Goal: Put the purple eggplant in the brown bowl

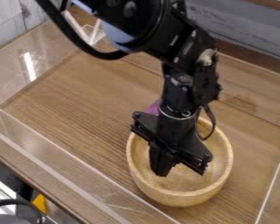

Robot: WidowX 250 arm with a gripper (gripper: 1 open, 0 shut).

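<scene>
The brown bowl is a wide light wooden bowl at the near right of the table. My gripper points straight down into it. Its dark fingers are pressed together low inside the bowl, close to the bottom. The black arm rises from the bowl towards the upper left and covers much of the bowl's inside. I can make out only a small patch of the purple eggplant, just left of the gripper; the dark fingers and the arm hide the rest.
The table is wood-grained and ringed by low clear plastic walls. A clear wall also runs along the right side, close to the bowl. A pale wall stands behind at the upper left.
</scene>
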